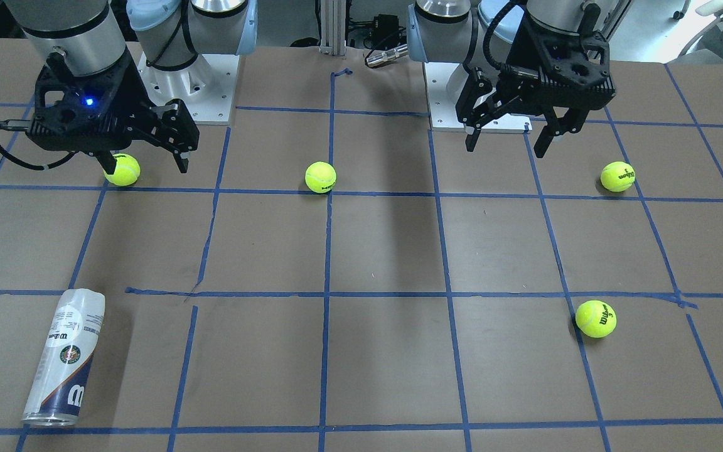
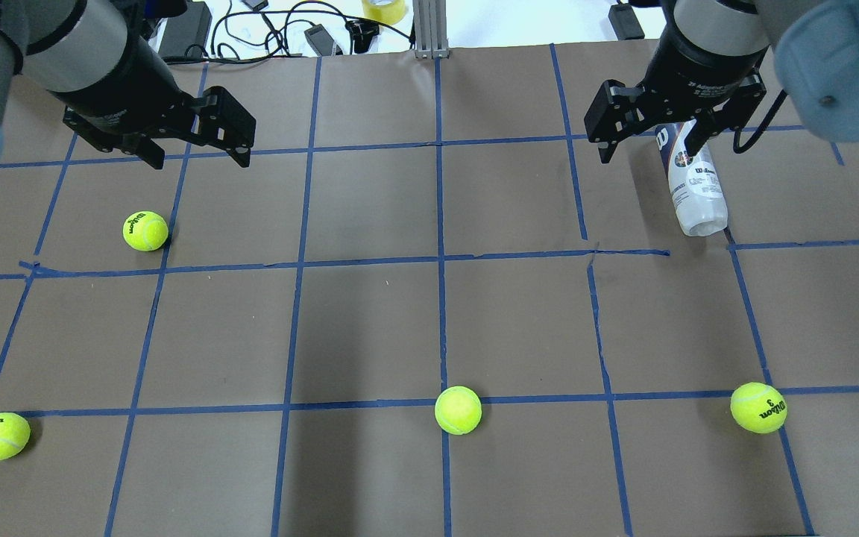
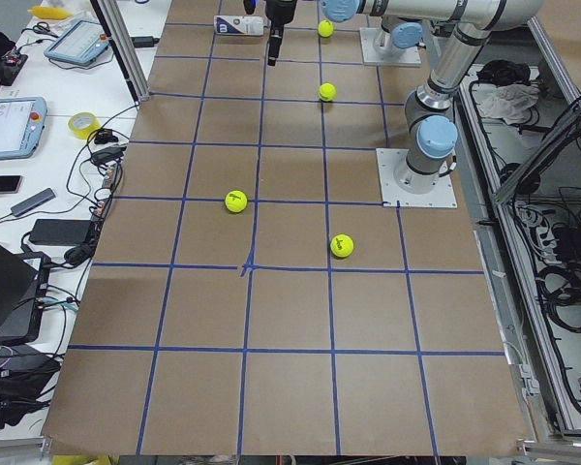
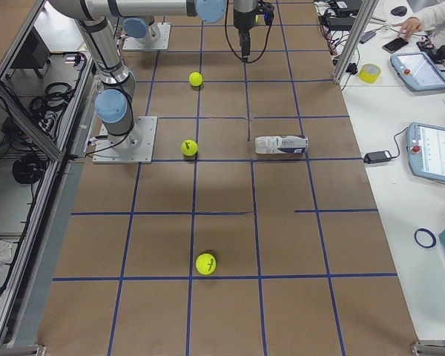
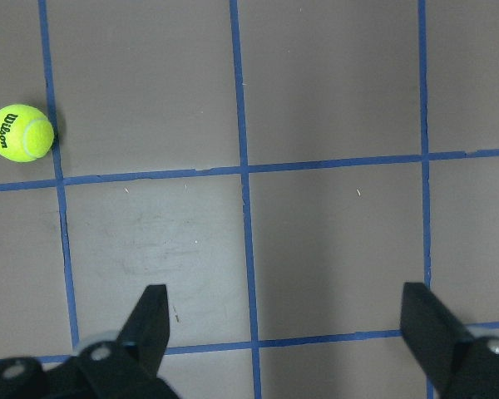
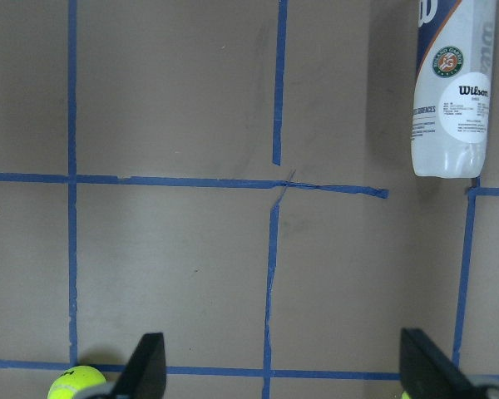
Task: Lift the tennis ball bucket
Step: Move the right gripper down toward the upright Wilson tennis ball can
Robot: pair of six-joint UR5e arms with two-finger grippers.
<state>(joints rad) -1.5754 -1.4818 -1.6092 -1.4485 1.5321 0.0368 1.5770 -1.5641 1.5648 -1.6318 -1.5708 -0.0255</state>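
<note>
Tennis ball bucket [image 6: 453, 87], one end off-frame

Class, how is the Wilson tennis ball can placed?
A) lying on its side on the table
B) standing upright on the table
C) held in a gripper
A: the Wilson tennis ball can lies lengthwise on the table, label up.

The tennis ball bucket [image 3: 240, 26] lies on its side; nearer than it, apparently, hangs the left gripper [image 3: 271, 58]
</note>
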